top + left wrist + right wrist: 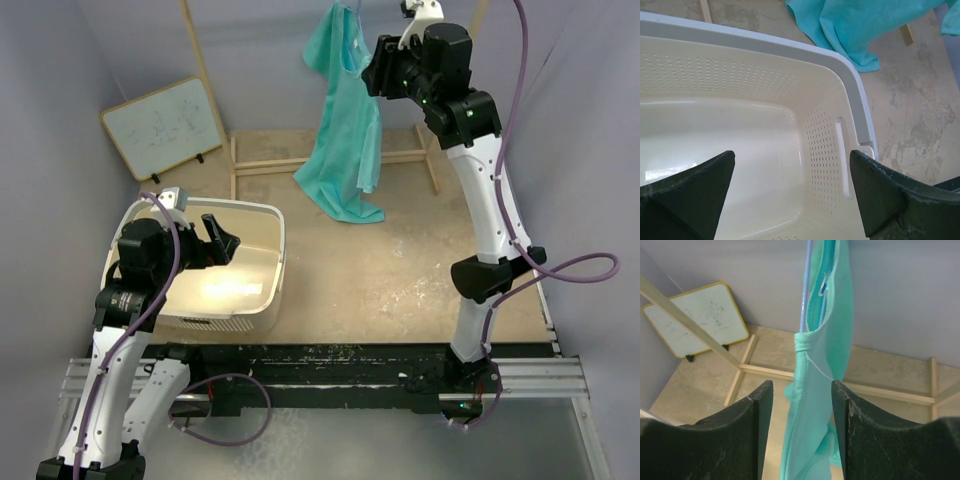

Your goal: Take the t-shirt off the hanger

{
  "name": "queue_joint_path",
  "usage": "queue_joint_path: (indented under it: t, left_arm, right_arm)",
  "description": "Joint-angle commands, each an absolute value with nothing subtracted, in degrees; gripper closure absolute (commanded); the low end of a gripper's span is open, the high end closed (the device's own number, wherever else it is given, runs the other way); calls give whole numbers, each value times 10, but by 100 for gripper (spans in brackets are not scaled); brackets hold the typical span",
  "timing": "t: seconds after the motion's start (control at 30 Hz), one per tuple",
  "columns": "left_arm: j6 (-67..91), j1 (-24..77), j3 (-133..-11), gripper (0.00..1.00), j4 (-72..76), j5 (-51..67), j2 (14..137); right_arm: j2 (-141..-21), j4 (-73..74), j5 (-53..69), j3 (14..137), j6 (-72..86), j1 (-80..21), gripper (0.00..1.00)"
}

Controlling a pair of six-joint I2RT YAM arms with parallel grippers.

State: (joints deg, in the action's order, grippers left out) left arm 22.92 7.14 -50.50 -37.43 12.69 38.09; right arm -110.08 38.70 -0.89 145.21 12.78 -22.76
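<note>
The teal-green t-shirt (pixel 345 140) hangs at the back from the light-blue wire hanger (pixel 807 285), its hem resting on the table. My right gripper (pixel 376 68) is raised beside the shirt's upper part. In the right wrist view its jaws (pixel 802 386) are open, with a bunched fold of the shirt (pixel 825 350) between the fingers, which do not press it. My left gripper (pixel 222 240) is open and empty over the white basket (pixel 265 210). In the left wrist view (pixel 792 160) it hovers above the basket's inside, and the shirt's hem (pixel 855 25) lies beyond the rim.
The perforated basket (pixel 790 47) stands at the left. A small whiteboard (pixel 165 125) leans against the back left wall. The wooden rack's base bars (pixel 300 162) and slanted poles (pixel 690 325) frame the shirt. Grey walls close in all round.
</note>
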Motion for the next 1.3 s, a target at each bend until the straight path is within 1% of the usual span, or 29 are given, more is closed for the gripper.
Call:
queue_joint_path:
  t: [0.0, 0.17, 0.37, 0.43, 0.63, 0.67, 0.7, 0.73, 0.8, 0.93, 1.13, 1.27]
  left_arm:
    - [219, 69, -525, 1, -349, 136, 380]
    - [218, 69, -526, 1, -348, 137, 381]
    - [219, 69, -526, 1, -349, 137, 381]
    - [219, 69, -525, 1, -348, 137, 382]
    - [219, 69, -525, 1, -348, 136, 381]
    - [219, 69, -525, 1, -348, 136, 382]
    - [219, 69, -525, 1, -348, 137, 381]
    - [219, 69, -525, 1, -349, 136, 382]
    - [219, 69, -526, 0, -349, 134, 380]
    - [220, 69, -527, 9, -350, 131, 374]
    - [219, 69, -524, 7, -346, 137, 362]
    - [217, 70, -524, 7, -344, 144, 364]
  right_arm:
    - [-1082, 365, -36, 1443, 115, -226, 49]
    - [-1098, 372, -38, 1455, 116, -226, 56]
    - [-1110, 377, -38, 1463, 116, -226, 73]
    - [-1112, 379, -40, 1464, 115, -226, 74]
    - [-1118, 378, -39, 1466, 118, -226, 74]
    - [-1119, 380, -38, 1466, 118, -225, 80]
    - [-1121, 383, -37, 1467, 120, -226, 98]
    - [-1123, 385, -36, 1469, 122, -226, 100]
    - [-1120, 378, -41, 1470, 123, -226, 100]
    - [-1101, 349, -53, 1469, 118, -225, 100]
    - [-1065, 302, -60, 1481, 110, -225, 100]
    - [-1043, 267, -76, 1469, 106, -225, 100]
